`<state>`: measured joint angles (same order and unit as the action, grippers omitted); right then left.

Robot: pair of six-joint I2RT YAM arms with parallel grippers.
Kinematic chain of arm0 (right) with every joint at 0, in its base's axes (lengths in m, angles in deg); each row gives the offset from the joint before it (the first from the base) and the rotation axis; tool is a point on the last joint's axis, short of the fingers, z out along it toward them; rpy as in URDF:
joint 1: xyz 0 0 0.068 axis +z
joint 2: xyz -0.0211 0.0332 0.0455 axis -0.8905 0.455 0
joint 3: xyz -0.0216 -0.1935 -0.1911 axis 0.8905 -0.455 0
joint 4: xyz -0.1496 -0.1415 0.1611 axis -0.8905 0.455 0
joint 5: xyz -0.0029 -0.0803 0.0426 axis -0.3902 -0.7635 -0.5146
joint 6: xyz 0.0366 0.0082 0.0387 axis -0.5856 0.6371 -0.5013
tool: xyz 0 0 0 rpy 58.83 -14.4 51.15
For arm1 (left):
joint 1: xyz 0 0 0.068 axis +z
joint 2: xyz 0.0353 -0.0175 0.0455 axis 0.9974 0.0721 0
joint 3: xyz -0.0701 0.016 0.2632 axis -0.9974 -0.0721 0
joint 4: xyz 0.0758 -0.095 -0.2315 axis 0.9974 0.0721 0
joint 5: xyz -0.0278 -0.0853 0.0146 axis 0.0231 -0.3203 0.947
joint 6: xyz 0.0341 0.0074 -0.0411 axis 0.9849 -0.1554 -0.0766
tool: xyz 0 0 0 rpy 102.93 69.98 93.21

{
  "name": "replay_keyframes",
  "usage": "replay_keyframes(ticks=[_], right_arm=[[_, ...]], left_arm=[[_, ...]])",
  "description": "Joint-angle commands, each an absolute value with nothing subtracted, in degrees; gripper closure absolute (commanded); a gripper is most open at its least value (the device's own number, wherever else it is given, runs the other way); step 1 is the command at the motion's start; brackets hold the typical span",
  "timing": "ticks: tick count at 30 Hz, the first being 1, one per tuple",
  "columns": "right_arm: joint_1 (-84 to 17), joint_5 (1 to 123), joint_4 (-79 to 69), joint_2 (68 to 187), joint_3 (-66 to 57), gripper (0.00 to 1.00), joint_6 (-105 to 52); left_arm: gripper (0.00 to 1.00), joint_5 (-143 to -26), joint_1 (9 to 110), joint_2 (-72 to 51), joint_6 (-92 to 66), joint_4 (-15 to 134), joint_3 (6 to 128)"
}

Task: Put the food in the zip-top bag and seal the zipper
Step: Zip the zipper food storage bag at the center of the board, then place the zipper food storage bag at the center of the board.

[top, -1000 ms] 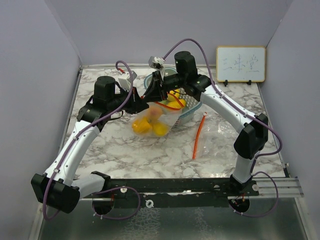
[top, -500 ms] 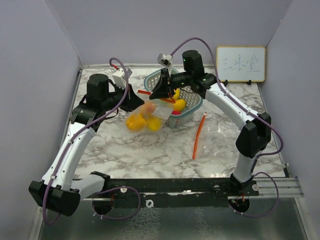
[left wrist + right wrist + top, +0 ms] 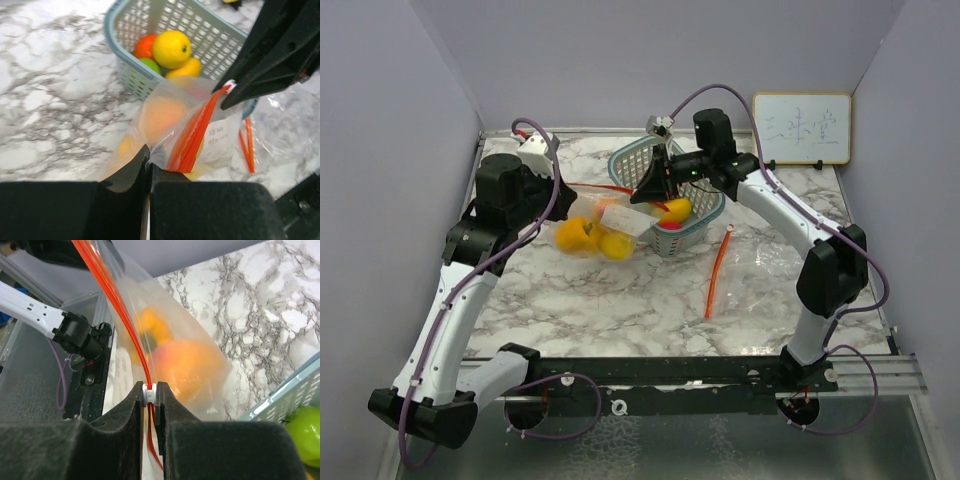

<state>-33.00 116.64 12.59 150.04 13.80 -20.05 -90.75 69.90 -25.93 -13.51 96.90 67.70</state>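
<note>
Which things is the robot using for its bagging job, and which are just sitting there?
For the job: clear zip-top bag with orange zipper, pinched by left gripper and right gripper; yellow-orange toy fruits inside it; more glossy toy fruits in the pale blue lattice basket.

Just lying about: that basket itself; second, empty zip-top bag with orange zipper, flat on the marble table; framed whiteboard.

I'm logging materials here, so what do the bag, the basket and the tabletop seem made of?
The bag: thin clear plastic film, glossy; the fruit shows through. The basket: pale blue moulded plastic, judging by its even lattice. The tabletop: white with grey veins, marble-look; whether stone or a printed sheet, I cannot tell.
</note>
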Motion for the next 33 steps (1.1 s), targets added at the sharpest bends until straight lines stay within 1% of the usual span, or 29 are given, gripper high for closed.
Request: replay_keyframes(ticks=[1, 6, 9, 11, 17, 20, 21, 22, 23, 24, 25, 26, 29, 33], right_arm=[[-36.16, 113.45, 14.10, 147.99, 12.47, 0.96, -18.95], [-36.21, 113.24, 14.61, 147.72, 12.04, 0.96, -18.89], [-36.30, 111.48, 15.39, 147.31, 10.87, 0.95, -18.02], [-36.46, 110.53, 15.42, 146.98, 10.01, 0.96, -17.86], [-36.83, 108.10, 17.48, 147.87, 11.52, 0.96, -17.55], [-36.83, 104.85, 20.14, 148.94, 15.94, 0.95, -19.01], [-36.83, 102.96, 21.53, 149.33, 17.82, 0.88, -19.59], [-36.83, 100.55, 22.92, 149.63, 20.01, 0.75, -20.21], [-36.83, 98.06, 24.71, 149.68, 21.87, 0.66, -21.01], [-36.83, 94.72, 25.90, 149.49, 23.72, 0.59, -22.09], [-36.83, 90.75, 26.84, 149.07, 25.25, 0.50, -23.26], [-36.94, 86.38, 27.86, 148.61, 26.39, 0.42, -24.84], [-36.99, 71.83, 33.95, 147.24, 29.25, 0.35, -29.42], [-38.63, 55.49, 46.99, 148.18, 31.27, 0.30, -37.35]], left_arm=[[1.00, -72.26, 71.11, -29.88, -10.97, 97.22, 71.21], [1.00, -68.78, 71.18, -30.72, -12.14, 96.36, 70.02], [1.00, -62.57, 71.21, -32.00, -12.63, 96.21, 69.45], [1.00, -60.52, 71.12, -32.86, -12.66, 95.72, 69.08], [1.00, -60.60, 71.17, -33.27, -13.53, 94.93, 67.80], [1.00, -60.69, 71.14, -33.62, -14.05, 93.79, 66.74], [1.00, -60.42, 71.12, -33.73, -14.17, 93.27, 66.39], [1.00, -60.01, 71.15, -33.76, -14.29, 92.64, 65.90], [1.00, -59.30, 71.16, -33.83, -14.56, 91.96, 65.40], [1.00, -58.44, 71.12, -33.88, -14.94, 91.09, 64.84], [1.00, -57.46, 71.15, -33.88, -15.39, 90.19, 64.25], [1.00, -56.16, 71.21, -34.01, -16.02, 89.25, 63.62], [1.00, -51.77, 71.19, -34.40, -18.53, 85.84, 61.37], [1.00, -48.90, 71.20, -32.13, -21.12, 84.04, 59.12]])
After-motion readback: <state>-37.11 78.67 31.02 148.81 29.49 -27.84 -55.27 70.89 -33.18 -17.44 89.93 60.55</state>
